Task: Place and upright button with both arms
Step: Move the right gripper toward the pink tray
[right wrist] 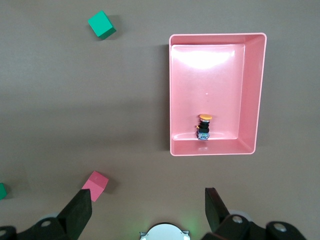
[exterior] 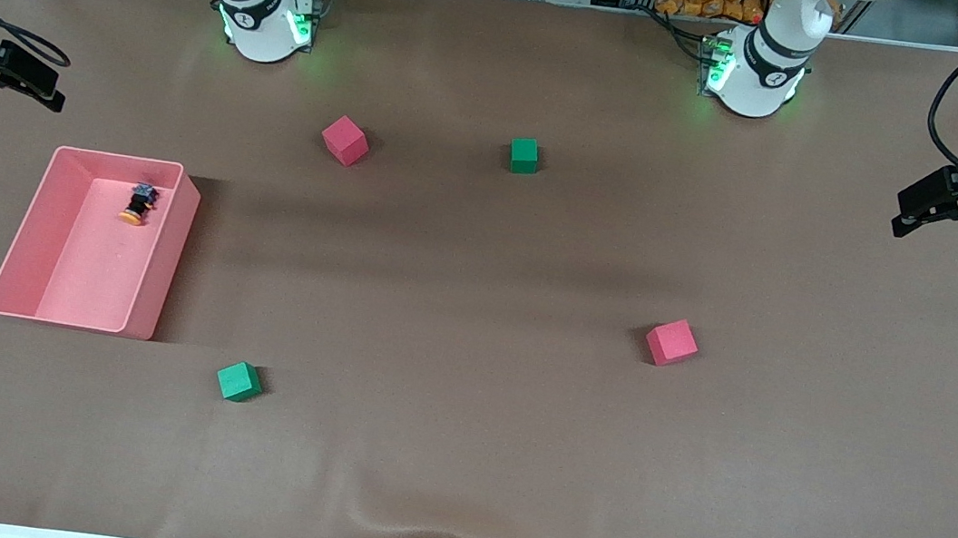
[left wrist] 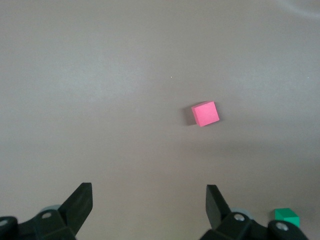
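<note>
The button (exterior: 138,204) lies on its side in a pink bin (exterior: 90,276), close to the wall nearest the robots' bases, with its orange cap toward the front camera. The right wrist view shows the button (right wrist: 204,126) in the bin (right wrist: 215,150) too. My right gripper (exterior: 44,86) hangs high over the right arm's end of the table, open and empty (right wrist: 148,202). My left gripper (exterior: 915,213) hangs high over the left arm's end, open and empty (left wrist: 149,200). Both are well apart from the button.
Two red cubes (exterior: 344,140) (exterior: 671,342) and two green cubes (exterior: 523,155) (exterior: 238,381) lie scattered on the brown table. The left wrist view shows a red cube (left wrist: 205,113) and a green cube (left wrist: 286,218). The right wrist view shows a green cube (right wrist: 101,24) and a red cube (right wrist: 95,185).
</note>
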Available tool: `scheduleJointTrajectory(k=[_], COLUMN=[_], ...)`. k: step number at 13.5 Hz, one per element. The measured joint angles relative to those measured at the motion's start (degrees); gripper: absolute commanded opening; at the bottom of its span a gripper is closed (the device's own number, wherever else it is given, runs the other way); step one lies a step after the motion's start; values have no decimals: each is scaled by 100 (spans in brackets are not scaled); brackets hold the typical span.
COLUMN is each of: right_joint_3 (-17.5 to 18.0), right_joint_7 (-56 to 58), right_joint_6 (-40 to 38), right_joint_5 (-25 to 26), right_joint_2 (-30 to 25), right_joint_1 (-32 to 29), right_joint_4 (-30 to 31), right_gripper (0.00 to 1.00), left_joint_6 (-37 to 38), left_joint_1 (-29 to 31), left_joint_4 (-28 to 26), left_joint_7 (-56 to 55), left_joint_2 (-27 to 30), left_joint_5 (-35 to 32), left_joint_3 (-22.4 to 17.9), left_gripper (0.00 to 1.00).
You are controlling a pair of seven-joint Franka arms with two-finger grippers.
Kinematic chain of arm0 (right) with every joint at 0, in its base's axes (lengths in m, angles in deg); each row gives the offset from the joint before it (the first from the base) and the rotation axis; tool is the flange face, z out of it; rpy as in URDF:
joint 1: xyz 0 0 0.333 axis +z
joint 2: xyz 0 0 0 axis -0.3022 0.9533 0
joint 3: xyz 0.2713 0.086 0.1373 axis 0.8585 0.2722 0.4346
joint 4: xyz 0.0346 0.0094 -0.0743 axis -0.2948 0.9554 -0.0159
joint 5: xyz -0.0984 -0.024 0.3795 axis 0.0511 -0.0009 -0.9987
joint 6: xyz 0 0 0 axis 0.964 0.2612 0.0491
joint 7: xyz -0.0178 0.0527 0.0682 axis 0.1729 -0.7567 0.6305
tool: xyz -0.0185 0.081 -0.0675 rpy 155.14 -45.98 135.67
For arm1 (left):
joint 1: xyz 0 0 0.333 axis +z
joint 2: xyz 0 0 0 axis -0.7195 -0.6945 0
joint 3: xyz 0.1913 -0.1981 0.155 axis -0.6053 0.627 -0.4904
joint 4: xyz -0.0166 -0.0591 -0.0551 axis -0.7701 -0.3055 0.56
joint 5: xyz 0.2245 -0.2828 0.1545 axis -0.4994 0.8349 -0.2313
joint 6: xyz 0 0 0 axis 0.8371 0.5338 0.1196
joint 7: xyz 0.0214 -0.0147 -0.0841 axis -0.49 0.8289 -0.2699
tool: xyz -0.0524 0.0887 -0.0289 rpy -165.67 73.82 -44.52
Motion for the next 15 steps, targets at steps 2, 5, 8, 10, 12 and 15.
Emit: scheduleJointTrajectory(k=[2,5,8,10,12,15], right_joint_3=[-3,-6,-19,-23,-29,-28], right_joint_7=[-2,-4,-14,-13,-5,-2], right_joint_6=[2,3,-3,78,347,851], right_joint_5=[10,15,34,37,38,47], right_joint_2=[0,-1,16,62,131,223], right_joint_1=[-1,-3,-103,-318,-541,-747], right_joint_4=[-13,-45,15,254,647,1329], right_gripper=[100,100,100,100,100,100], left_joint_6=[0,0,0,0,0,0], left_joint_1=[0,0,2,5,8,15], left_joint_4=[0,0,0,3,6,7], left_joint_7=[0,0,0,0,0,0], left_joint_2=[0,0,0,0,0,0], left_joint_5=[0,0,0,0,0,0], left_joint_3=[0,-1,-4,-7,-9,-12], left_gripper=[100,100,100,100,100,100])
